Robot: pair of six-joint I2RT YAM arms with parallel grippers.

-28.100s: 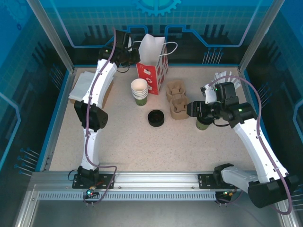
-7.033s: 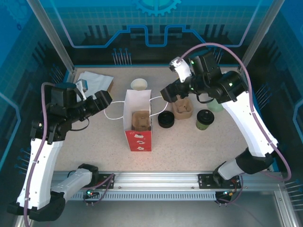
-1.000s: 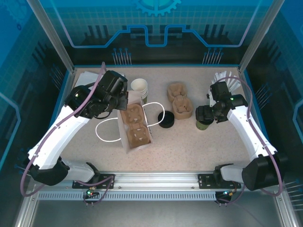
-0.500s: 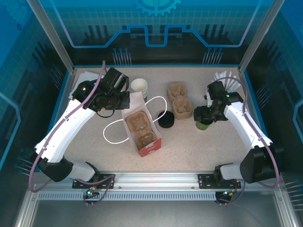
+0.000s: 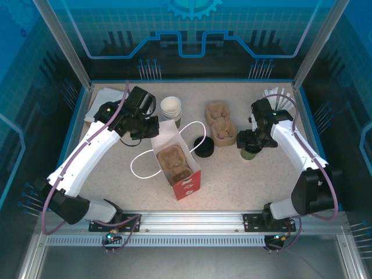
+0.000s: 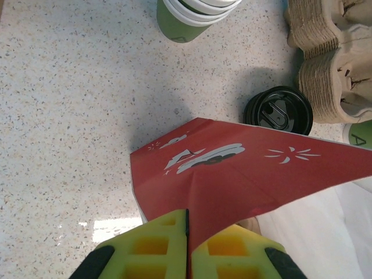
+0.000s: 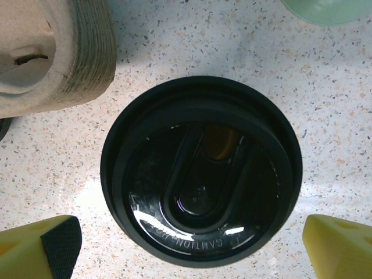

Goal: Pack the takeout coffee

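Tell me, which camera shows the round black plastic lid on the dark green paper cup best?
Right wrist: the round black plastic lid sits close, straight below, between open jaws. Top external shows it tiny under the right arm.

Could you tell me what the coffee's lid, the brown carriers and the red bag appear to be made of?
The lid looks like glossy black plastic: it mirrors light and bears moulded lettering. The carriers seem matte moulded pulp, with fibrous, layered edges. The bag looks like smooth printed paper, sharply creased.
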